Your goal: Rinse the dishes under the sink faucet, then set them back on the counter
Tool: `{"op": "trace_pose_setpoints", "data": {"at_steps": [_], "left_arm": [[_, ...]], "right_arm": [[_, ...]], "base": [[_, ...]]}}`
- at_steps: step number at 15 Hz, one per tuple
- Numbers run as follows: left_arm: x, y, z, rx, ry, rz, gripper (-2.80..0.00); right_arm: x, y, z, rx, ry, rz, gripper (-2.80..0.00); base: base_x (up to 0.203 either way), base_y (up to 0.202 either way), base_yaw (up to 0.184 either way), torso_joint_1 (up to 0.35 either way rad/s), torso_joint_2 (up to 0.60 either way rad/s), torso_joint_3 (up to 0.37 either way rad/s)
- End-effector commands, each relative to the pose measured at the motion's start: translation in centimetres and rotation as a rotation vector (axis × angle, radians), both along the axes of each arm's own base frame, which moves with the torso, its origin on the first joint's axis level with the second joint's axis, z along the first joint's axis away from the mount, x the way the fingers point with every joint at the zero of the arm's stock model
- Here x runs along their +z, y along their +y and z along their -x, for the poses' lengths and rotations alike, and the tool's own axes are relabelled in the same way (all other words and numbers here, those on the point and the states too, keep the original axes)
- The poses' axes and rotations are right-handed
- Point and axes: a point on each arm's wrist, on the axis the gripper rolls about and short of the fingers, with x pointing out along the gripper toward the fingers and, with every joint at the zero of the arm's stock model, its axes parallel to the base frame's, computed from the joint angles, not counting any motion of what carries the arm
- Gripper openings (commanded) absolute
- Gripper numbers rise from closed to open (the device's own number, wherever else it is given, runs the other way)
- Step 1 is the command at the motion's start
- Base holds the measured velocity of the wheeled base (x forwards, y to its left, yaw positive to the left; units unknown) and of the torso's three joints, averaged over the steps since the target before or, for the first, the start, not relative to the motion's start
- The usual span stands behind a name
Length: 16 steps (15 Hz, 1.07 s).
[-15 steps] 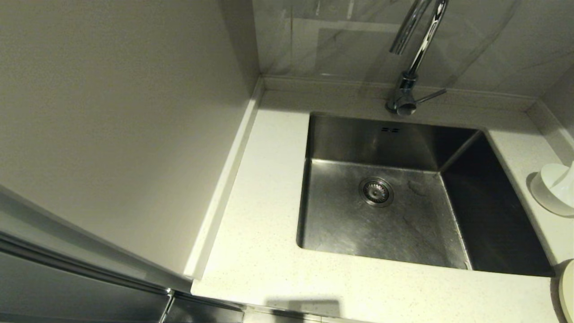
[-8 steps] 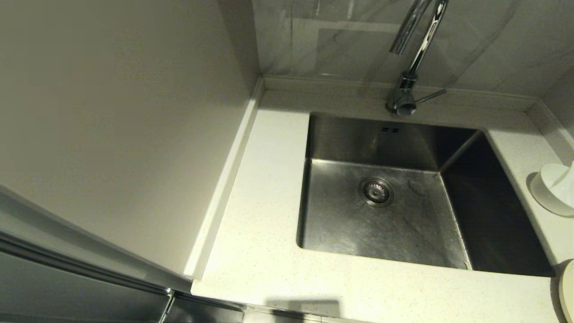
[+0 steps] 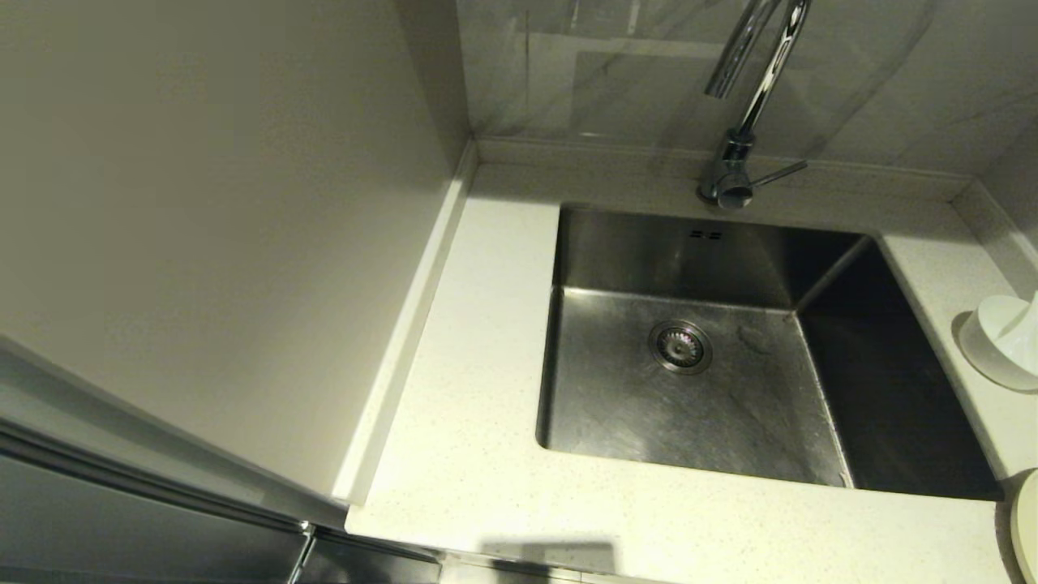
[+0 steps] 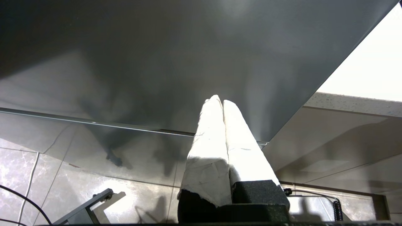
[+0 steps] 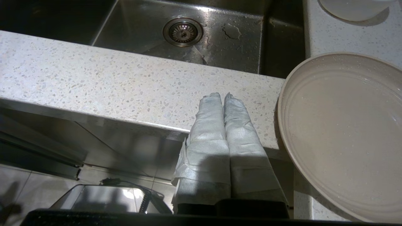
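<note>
Beside one sink: one bowl; one plate

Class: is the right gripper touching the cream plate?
Apart. The right wrist view shows speckled counter between the shut right gripper and the cream plate.

Head view: high, angled down onto worktop and sink, faucet at far side; no pincer visible.

Left wrist view: above worktop height, looks down along left pincer, tips pressed together; grey cabinet front beyond tips, floor tiles behind base.

Right wrist view: close behind right pincer, tips together before worktop front edge; sink drain beyond tips, plate just beside.

Shared by head and right wrist views: sink, drain, worktop, plate.
</note>
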Motion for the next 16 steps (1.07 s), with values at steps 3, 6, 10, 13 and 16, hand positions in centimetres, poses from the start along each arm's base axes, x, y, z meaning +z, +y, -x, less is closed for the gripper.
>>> {"op": "trace_pose_setpoints", "data": {"at_steps": [3, 6, 10, 13, 16], "left_arm": [[0.0, 0.0, 0.02, 0.0, -0.003, 0.001, -2.8], [0.0, 0.0, 0.02, 0.0, -0.003, 0.001, -2.8], [0.0, 0.0, 0.02, 0.0, -0.003, 0.001, -2.8], [0.0, 0.0, 0.02, 0.0, -0.003, 0.001, -2.8], [0.0, 0.0, 0.02, 0.0, -0.003, 0.001, -2.8]], "right_arm": [[0.0, 0.0, -0.01, 0.0, 0.002, 0.0, -2.8], [0.0, 0.0, -0.01, 0.001, 0.002, 0.0, -2.8], [0.0, 0.0, -0.01, 0.0, 0.002, 0.0, -2.8], [0.0, 0.0, -0.01, 0.0, 0.002, 0.0, -2.8], [0.0, 0.0, -0.01, 0.0, 0.002, 0.0, -2.8]], "base": [[0.0, 0.0, 0.0, 0.0, 0.0, 0.0], [0.0, 0.0, 0.0, 0.0, 0.0, 0.0], [0.0, 0.0, 0.0, 0.0, 0.0, 0.0], [0.0, 0.0, 0.0, 0.0, 0.0, 0.0], [0.0, 0.0, 0.0, 0.0, 0.0, 0.0]]}}
